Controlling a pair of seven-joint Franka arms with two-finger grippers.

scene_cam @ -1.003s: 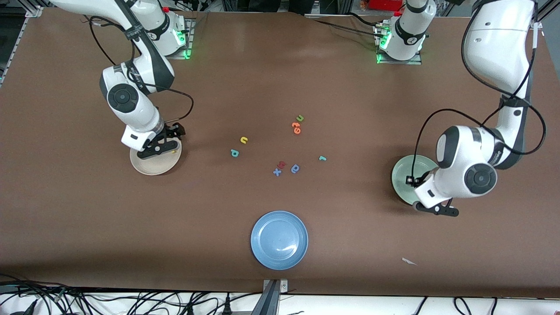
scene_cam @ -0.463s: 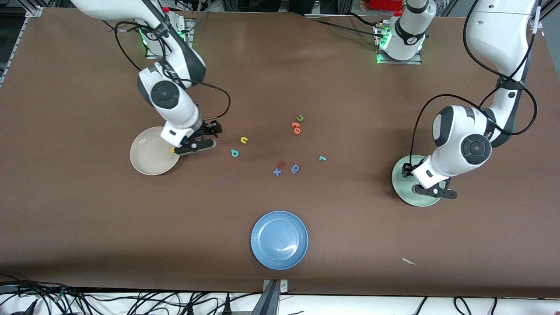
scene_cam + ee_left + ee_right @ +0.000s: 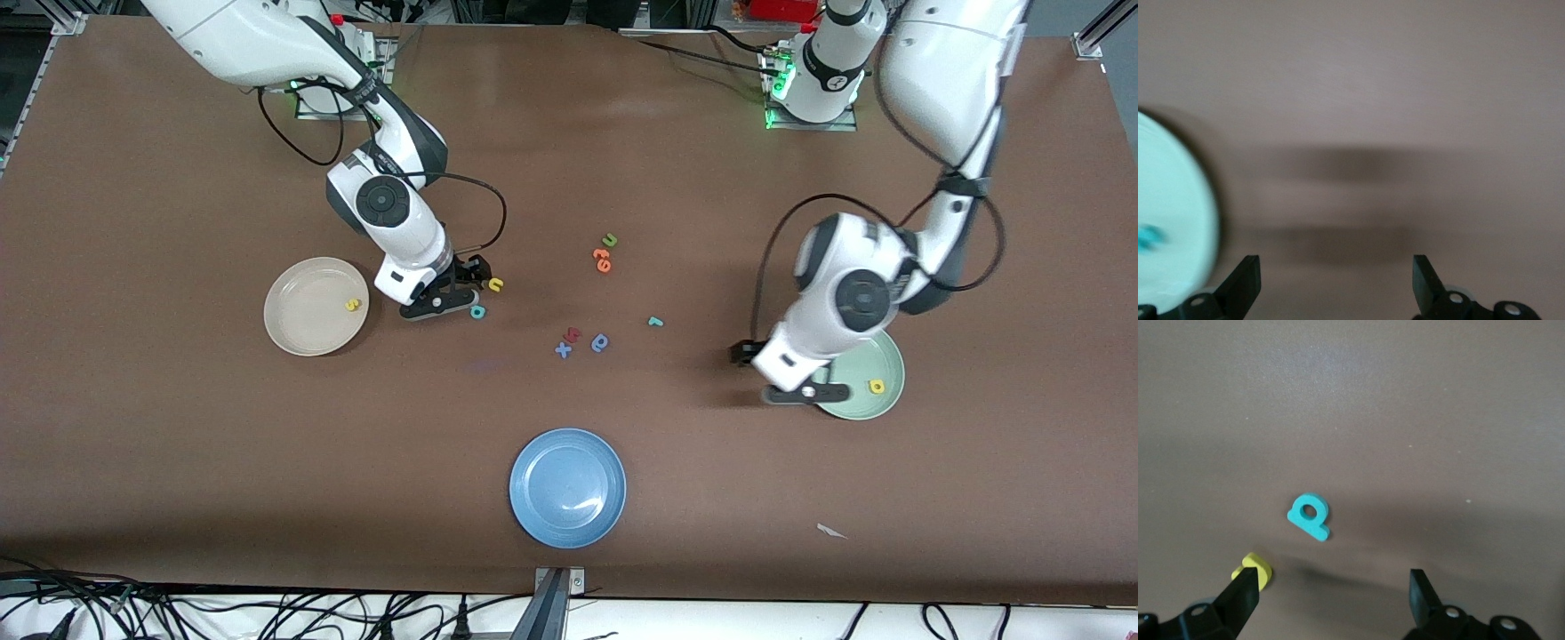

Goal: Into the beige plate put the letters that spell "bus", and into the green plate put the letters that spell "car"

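A blue plate [image 3: 567, 487] sits on the brown counter [image 3: 178, 444], nearest the front camera. Farther from it lie a green u [image 3: 610, 240], orange letters [image 3: 603, 260], a darker blue round letter [image 3: 600, 342], a blue x [image 3: 563, 350] and a red letter [image 3: 573, 334].

a high front camera faces both arms across the table [image 3: 178, 444], taking in all of it. each wrist camera looks down close past its own fingertips. the right wrist view shares the teal b [image 3: 1309, 517] [image 3: 477, 311] with the front view.
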